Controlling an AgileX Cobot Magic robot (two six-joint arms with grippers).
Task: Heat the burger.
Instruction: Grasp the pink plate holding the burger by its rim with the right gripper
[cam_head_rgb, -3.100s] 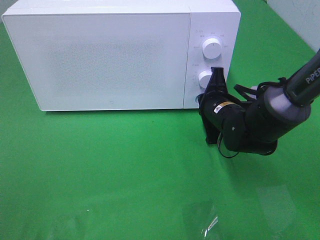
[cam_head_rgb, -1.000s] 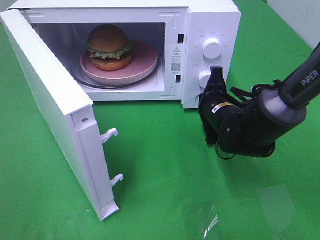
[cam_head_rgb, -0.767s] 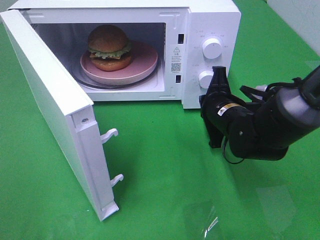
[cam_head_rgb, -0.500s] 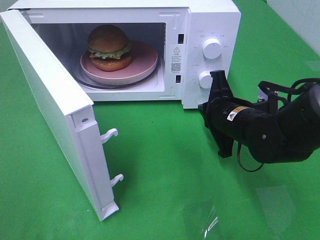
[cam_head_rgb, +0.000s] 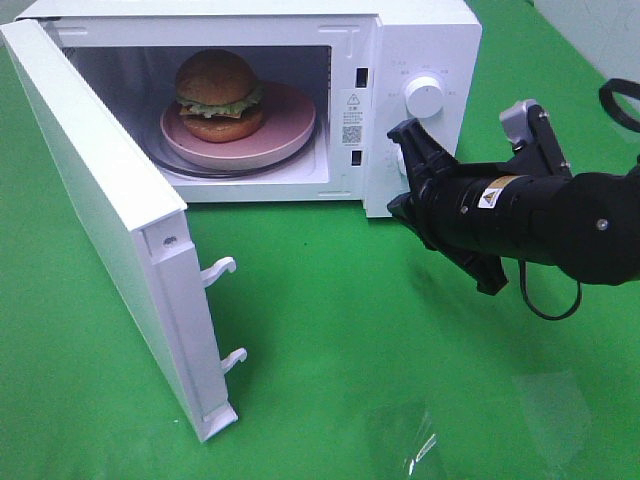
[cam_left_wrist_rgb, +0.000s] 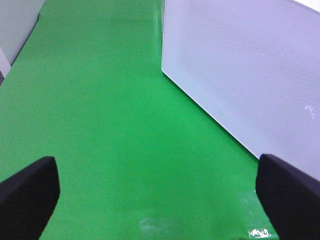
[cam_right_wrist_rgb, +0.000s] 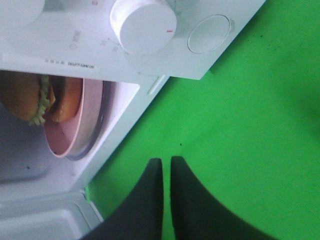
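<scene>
Golden-brown burger (cam_head_rgb: 218, 95) in microwave (cam_head_rgb: 430, 40), well apart from closed right jaws.

I see one support: a green-covered table (cam_head_rgb: 330, 330), flat and plain. Directly on it, at the far side, stands a white microwave (cam_head_rgb: 440, 40), its door (cam_head_rgb: 90, 180) swung open over the cloth. Near the front edge I note a shiny patch (cam_head_rgb: 415, 445); whether it is film or glare I cannot tell.

A lab-style test bench: green cloth (cam_head_rgb: 330, 330) under a white microwave (cam_head_rgb: 450, 50).
</scene>
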